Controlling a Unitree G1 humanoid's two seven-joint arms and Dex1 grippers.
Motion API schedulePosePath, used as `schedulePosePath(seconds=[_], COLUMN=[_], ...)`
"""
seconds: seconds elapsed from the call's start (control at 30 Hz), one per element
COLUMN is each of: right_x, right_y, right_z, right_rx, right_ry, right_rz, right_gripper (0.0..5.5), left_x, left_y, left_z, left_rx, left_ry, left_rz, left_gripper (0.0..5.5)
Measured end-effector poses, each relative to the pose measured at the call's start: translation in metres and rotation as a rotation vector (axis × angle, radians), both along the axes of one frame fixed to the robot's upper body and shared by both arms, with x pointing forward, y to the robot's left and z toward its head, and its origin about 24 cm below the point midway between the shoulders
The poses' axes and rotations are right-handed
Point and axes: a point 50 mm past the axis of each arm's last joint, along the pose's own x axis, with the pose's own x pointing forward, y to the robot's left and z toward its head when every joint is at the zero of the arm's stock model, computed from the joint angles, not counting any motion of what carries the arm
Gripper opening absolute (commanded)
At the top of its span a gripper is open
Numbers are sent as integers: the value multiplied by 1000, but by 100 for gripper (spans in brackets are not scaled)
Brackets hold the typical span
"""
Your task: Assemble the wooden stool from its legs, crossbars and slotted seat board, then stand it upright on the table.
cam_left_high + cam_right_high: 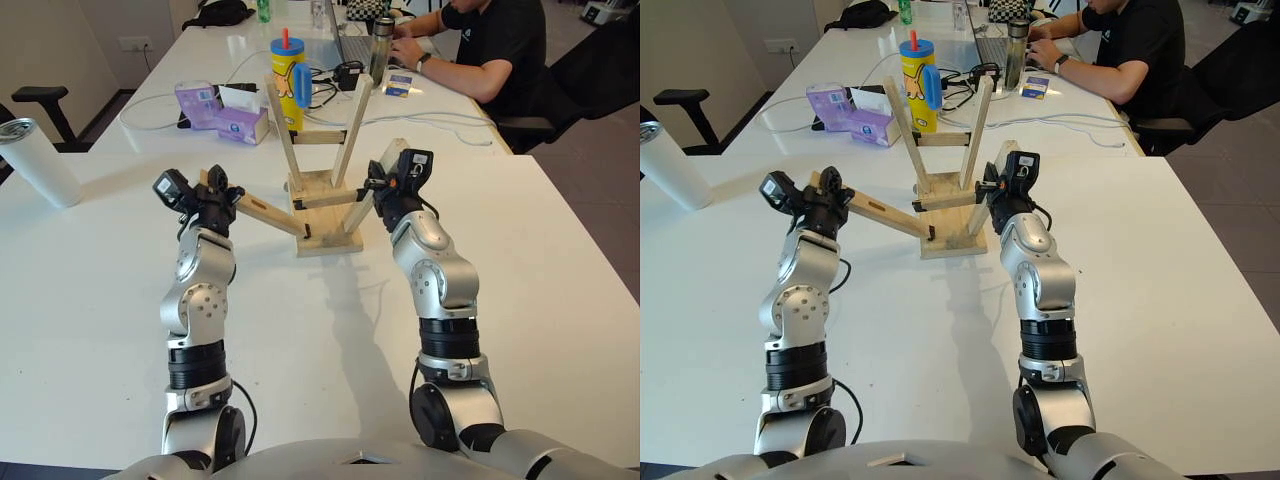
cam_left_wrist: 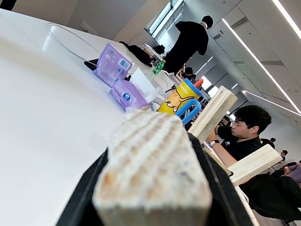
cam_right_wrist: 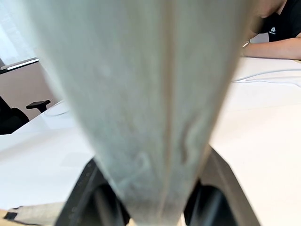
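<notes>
The near half of the white table (image 1: 300,340) is a broad plain stretch in front of the robot. Both arms reach forward over it, elbows low and wrists raised toward the middle of the table.

The left gripper (image 1: 215,195) pinches the outer end of a sloping leg (image 1: 270,215). In the left wrist view its black fingers (image 2: 89,197) press on both sides of the leg's cut end. That leg runs down and to the right to the seat board (image 1: 325,243), which lies flat on the table.

The right gripper (image 1: 385,190) is clamped on the right-hand leg (image 1: 358,214), which leans out from the board's right side. In the right wrist view its dark fingers (image 3: 84,188) sit on either side of the wood.

Two upright legs (image 1: 285,130) rise from the board, splaying apart toward the top. A high crossbar (image 1: 318,137) joins them, and a low crossbar (image 1: 325,200) sits just above the board.

The table's right edge is well apart from the right arm, with open surface between them. On the left a white tumbler (image 1: 40,160) stands near the edge, well apart from the left gripper. Farther back, purple tissue packs (image 1: 240,125) lie behind the stool to the left. A yellow cup (image 1: 290,70) stands right behind the upright legs, and a black chair (image 1: 40,100) sits past the far left edge.
</notes>
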Motion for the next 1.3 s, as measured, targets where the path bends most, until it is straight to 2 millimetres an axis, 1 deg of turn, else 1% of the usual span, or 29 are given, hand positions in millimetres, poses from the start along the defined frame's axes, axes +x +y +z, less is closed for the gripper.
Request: schedulePosePath(seconds=[0.07,0.17,0.27,0.37,0.5,0.63,0.8,0.97,1.13,1.3], right_x=[-1,-1,-1,-1,-2,-4,-5,-4,-3,-3], right_y=[0,0,-1,1,4,4,5,0,-2,-2], right_z=[0,0,-1,-1,-1,-2,-3,-3,-4,-4], right_rx=[4,4,3,-9,-28,-39,-19,71,62,74], right_ry=[1,2,1,-4,-16,-25,-24,-13,-27,-26], right_rz=[-6,-12,-19,-20,-17,-33,-40,-43,-2,-3], right_gripper=[102,102,102,102,102,102,102,103,104,105], left_x=[4,5,6,5,5,8,5,3,3,1], left_y=[-3,-4,-7,-17,-27,-44,-56,-60,-65,-69], left_z=[2,0,3,11,16,24,26,26,27,29], left_rx=[20,29,82,182,232,323,386,420,466,499], left_ry=[-2,10,16,8,47,74,56,36,11,-3], left_rz=[0,-5,-10,-40,-4,0,-25,-60,-92,-128], left_gripper=[101,101,101,101,101,101,101,101,102,102])
